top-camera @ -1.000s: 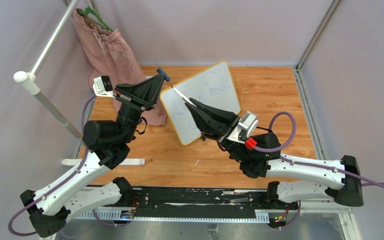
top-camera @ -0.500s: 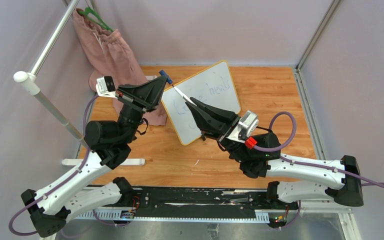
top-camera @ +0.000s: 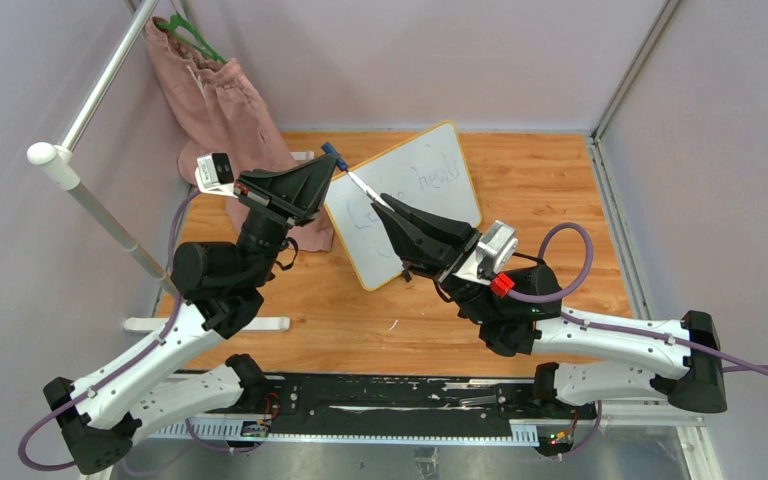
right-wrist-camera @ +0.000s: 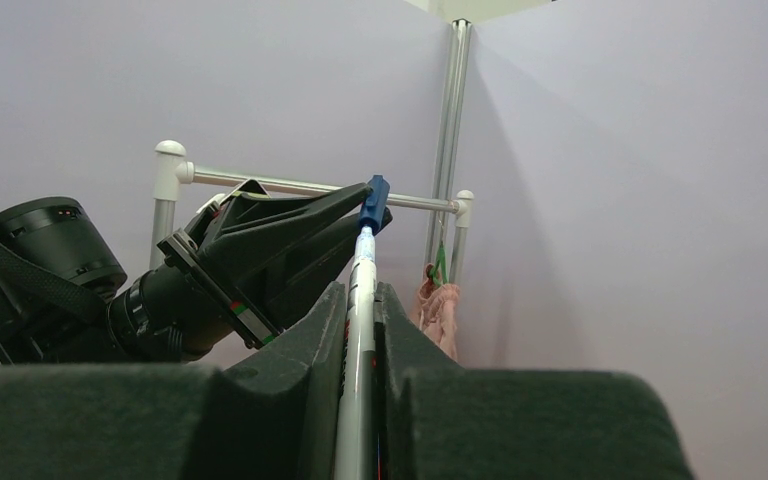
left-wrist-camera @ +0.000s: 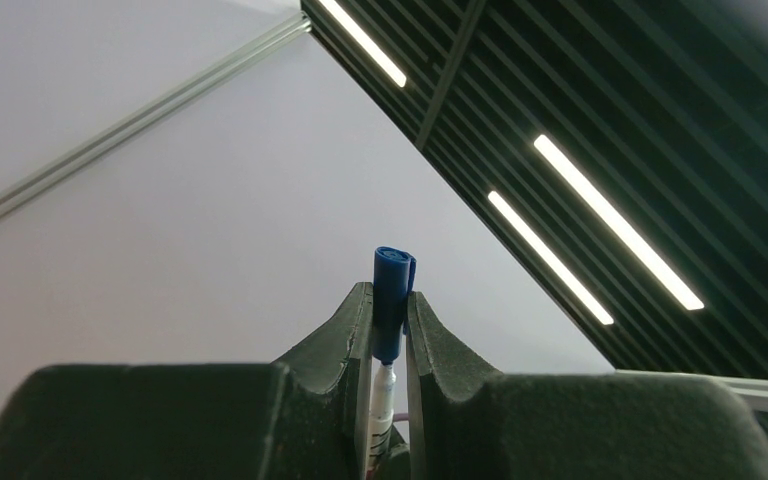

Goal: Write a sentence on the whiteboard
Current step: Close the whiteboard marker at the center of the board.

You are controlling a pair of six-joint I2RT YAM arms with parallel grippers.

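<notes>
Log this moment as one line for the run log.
left end effector: shut on blue cap | right end effector: shut on marker | cap at marker tip | whiteboard: blue writing visible

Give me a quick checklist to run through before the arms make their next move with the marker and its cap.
1. Grip of right gripper on marker: ok.
2. Grip of left gripper on blue cap: ok.
3. Cap lined up with the marker tip: ok.
4. Cap fully seated: cannot tell.
5. Writing on whiteboard untouched by either arm: cannot tell.
6. The sentence complete: cannot tell, the right arm hides part.
</notes>
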